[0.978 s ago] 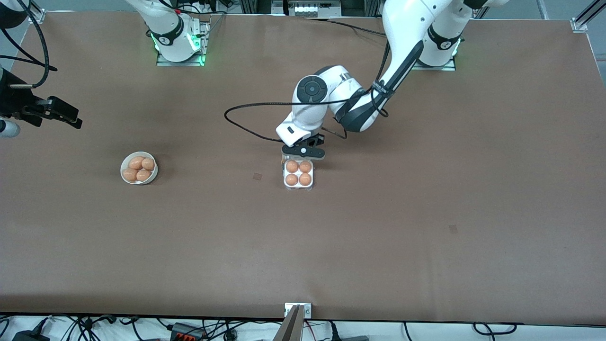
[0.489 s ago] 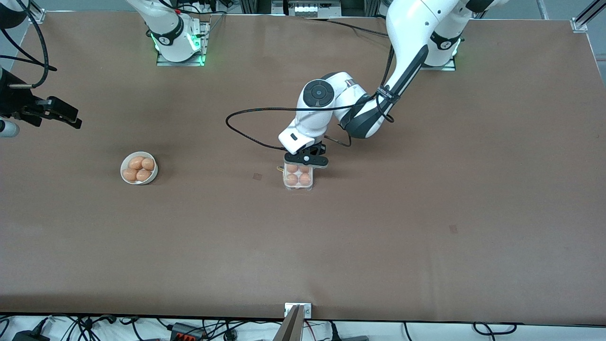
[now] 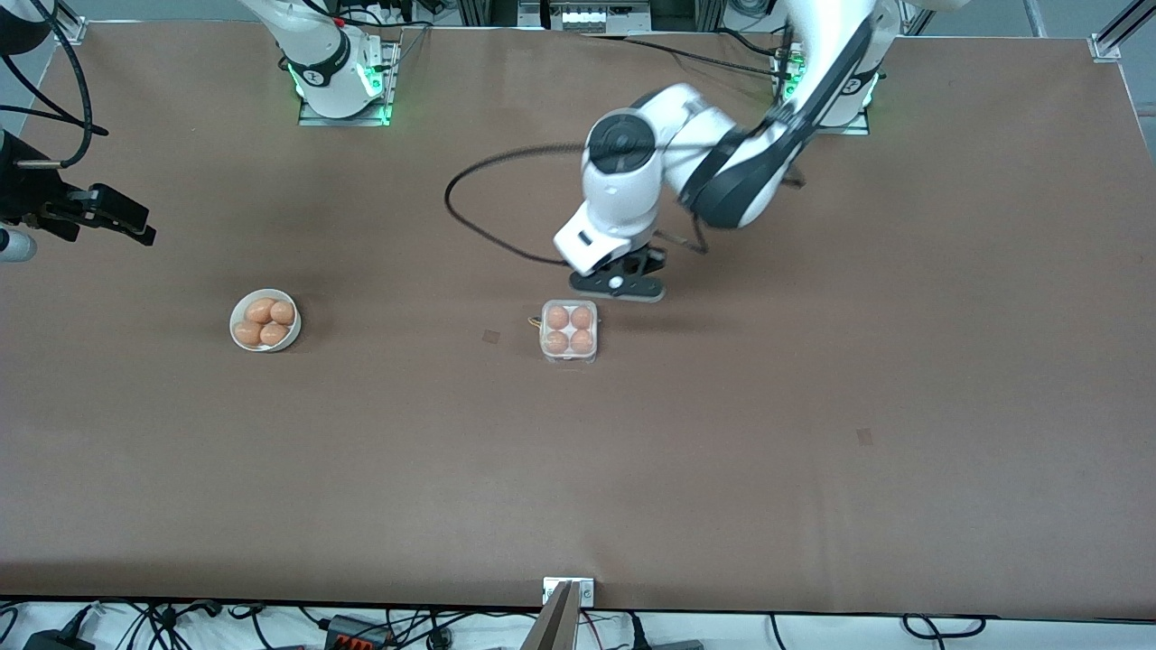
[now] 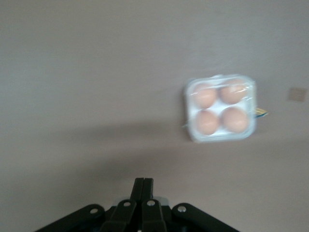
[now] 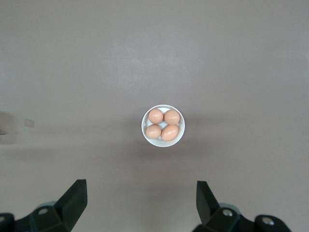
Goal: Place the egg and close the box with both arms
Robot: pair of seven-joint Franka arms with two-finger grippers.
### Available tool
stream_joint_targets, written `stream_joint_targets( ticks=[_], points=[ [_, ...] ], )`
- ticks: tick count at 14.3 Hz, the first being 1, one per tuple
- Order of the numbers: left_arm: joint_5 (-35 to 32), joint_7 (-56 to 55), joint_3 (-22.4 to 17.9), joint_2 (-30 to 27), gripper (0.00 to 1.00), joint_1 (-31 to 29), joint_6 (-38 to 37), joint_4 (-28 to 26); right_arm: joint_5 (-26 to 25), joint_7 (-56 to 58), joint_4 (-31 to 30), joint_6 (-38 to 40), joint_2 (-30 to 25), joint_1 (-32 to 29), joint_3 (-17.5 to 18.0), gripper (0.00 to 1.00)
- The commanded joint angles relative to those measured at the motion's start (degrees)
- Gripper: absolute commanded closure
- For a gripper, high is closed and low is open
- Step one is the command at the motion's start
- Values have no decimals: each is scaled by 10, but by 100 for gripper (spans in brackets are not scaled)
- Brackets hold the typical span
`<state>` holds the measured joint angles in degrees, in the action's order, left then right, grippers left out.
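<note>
My left gripper [image 3: 619,287] hangs in the air over the bench [image 3: 813,406], its fingers [image 4: 143,193] pressed together and holding nothing. The egg carton [image 3: 568,331] sits mid-bench, clear lid down over four eggs. My right gripper [image 5: 140,205] waits spread wide, high above the bowl of eggs [image 3: 265,320].

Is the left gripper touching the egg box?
Apart. In the left wrist view the shut left gripper has bare table between it and the box; the front view shows the same gap.
</note>
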<state>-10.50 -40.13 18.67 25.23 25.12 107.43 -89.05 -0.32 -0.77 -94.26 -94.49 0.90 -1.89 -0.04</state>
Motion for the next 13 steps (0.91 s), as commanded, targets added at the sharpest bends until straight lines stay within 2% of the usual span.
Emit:
stream_joint_targets(
  ticks=[1, 3, 5, 7, 8, 9, 10, 12, 13],
  points=[
    [-5, 55, 8, -54, 99, -37, -97, 11, -6, 7, -9, -5, -10, -10, 10, 0],
    [0, 118, 8, -58, 99, -59, -177, 54, -6, 9, -8, -5, -11, -10, 10, 0],
    [45, 176, 7, -57, 96, -102, -263, 122, -6, 10, -9, -3, -12, -10, 10, 0],
    [76, 238, 8, -58, 86, -163, -318, 157, -6, 10, -9, -3, -11, -10, 10, 0],
    [78, 256, 8, -59, 68, -189, -333, 164, -7, 11, -9, -3, -12, -10, 10, 0],
    [80, 274, 8, -61, 14, -216, -345, 171, -7, 11, -9, -3, -11, -10, 10, 0],
    [94, 287, 8, -65, 0, -243, -348, 174, -7, 10, -9, -3, -11, -10, 10, 0],
    [126, 297, -7, -104, 0, -270, -332, 157, -7, 10, -9, -6, -11, -10, 10, 0],
    [128, 297, -36, -118, 0, -271, -327, 146, -7, 10, -9, -6, -11, -10, 10, 0]
  ],
)
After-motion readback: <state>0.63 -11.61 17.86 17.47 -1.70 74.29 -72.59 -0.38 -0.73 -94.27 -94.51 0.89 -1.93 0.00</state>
